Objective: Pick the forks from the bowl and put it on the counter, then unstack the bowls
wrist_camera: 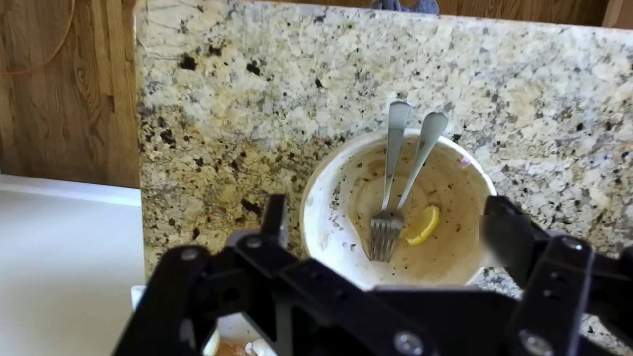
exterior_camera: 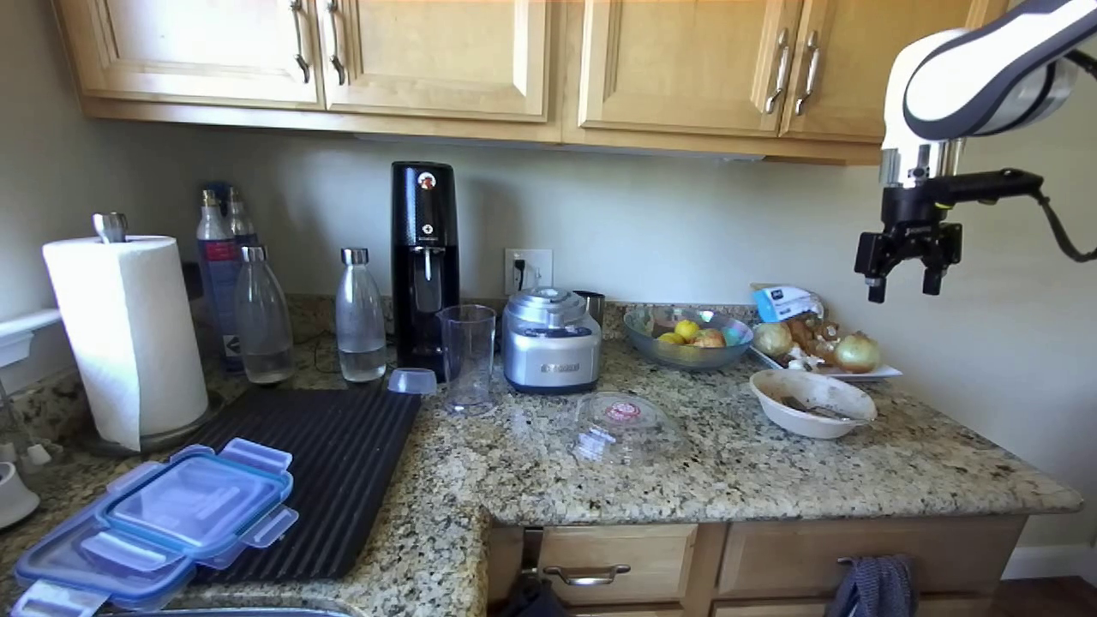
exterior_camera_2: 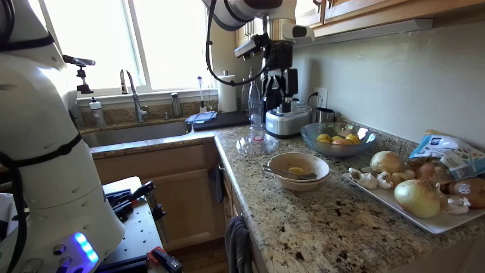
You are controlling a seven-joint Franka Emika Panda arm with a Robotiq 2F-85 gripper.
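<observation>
The window (exterior_camera_2: 125, 38) at the upper left of an exterior view glares white at me, and daylight brightens its pale sill (exterior_camera_2: 110, 99). Panelled wooden cupboards (exterior_camera: 480, 51) run along most of the top of an exterior view, above a plain cream wall (exterior_camera: 677, 223) with an outlet (exterior_camera: 540, 268) near mid-frame; a white baseboard (exterior_camera: 1058, 561) shows lower right. In the wrist view, brown floorboards (wrist_camera: 64, 113) lie at the upper left
</observation>
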